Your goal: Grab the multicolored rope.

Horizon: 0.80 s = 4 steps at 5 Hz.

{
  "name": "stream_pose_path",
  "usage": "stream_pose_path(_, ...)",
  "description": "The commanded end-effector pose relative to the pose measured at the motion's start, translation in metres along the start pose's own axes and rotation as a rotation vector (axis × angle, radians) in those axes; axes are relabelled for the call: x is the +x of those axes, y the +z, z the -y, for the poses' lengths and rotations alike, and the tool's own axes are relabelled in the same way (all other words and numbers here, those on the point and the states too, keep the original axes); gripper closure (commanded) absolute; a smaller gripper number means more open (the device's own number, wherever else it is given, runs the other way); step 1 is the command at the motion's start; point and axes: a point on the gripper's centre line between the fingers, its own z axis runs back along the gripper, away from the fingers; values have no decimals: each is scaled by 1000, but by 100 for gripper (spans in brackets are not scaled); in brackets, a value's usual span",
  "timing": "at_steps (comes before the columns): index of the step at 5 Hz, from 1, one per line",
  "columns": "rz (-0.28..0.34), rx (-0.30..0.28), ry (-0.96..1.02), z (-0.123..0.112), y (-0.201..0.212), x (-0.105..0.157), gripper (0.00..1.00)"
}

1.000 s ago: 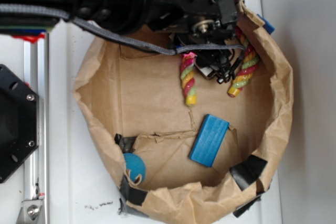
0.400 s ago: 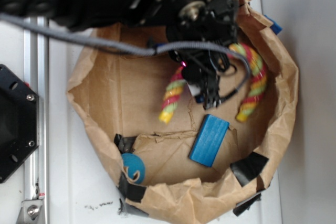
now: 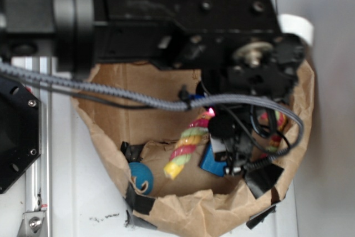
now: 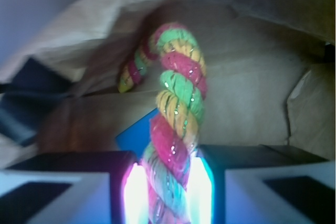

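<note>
Exterior view: the black arm (image 3: 166,20) is reaching across the top, covering the far rim of the paper bag (image 3: 222,215). The pincer (image 3: 230,154) is hanging over the bag's right half, its state unclear from here. The rope (image 3: 186,148) is dangling to its left, yellow tip lowest, near the teal ball (image 3: 141,177), the pincer partly hiding the blue block (image 3: 209,162).

Wrist view: the pincer (image 4: 167,192) is pinching the rope (image 4: 178,114) between both fingers (image 4: 135,192); the rope is arching away over the bag floor (image 4: 252,103).

Glittery twisted-fibre multicolored rope (image 4: 178,129), crumpled matt brown paper bag (image 3: 183,215), grey braided cable (image 3: 111,92)
</note>
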Motion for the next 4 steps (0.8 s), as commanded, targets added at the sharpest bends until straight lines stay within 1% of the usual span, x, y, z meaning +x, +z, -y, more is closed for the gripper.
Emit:
stream_pose_path(1, 18, 44, -98, 2, 44, -22, 100)
stream_pose_path(2, 90, 34, -94, -3, 52, -36, 100)
stream_pose_path(3, 97, 49, -60, -8, 58, -38, 100)
stream_pose_path(4, 87, 63, -50, -8, 54, -35, 100)
